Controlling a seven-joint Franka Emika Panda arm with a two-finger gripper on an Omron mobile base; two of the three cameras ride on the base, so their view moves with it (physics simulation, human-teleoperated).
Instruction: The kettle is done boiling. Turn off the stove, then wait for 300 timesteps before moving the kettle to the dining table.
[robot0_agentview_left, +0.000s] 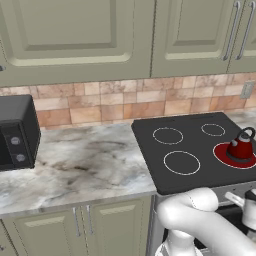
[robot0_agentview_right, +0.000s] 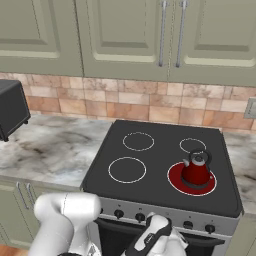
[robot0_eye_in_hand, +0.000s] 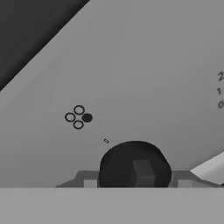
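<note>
I am reaching down in front of the stove (robot0_agentview_right: 165, 165), my white arm bending low from the base so that my hand is sitting right at the silver front panel, under the lip of the black cooktop. In the right base view my hand is pressing in among the row of black knobs. In the hand view a black knob (robot0_eye_in_hand: 134, 165) is filling the space just ahead of my gripper (robot0_eye_in_hand: 135, 183), with a small four-ring burner diagram (robot0_eye_in_hand: 78, 117) printed on the grey panel above it and a few dial numerals off to the side. My finger tips are lying on either side of the knob, but I cannot tell whether they are closed against it.

The kettle (robot0_agentview_right: 196, 170) is standing upright on the front right burner (robot0_agentview_right: 175, 182), which is glowing red around its base. It is sitting near the cooktop's right edge and a little back from the front edge. The other three burners are showing plain white rings, leaving open glass to the kettle's left and behind it.

The marbled counter (robot0_agentview_left: 75, 165) is stretching away left of the stove, with a black microwave (robot0_agentview_left: 17, 131) at its far end. Cabinets are hanging above the tiled wall.
</note>
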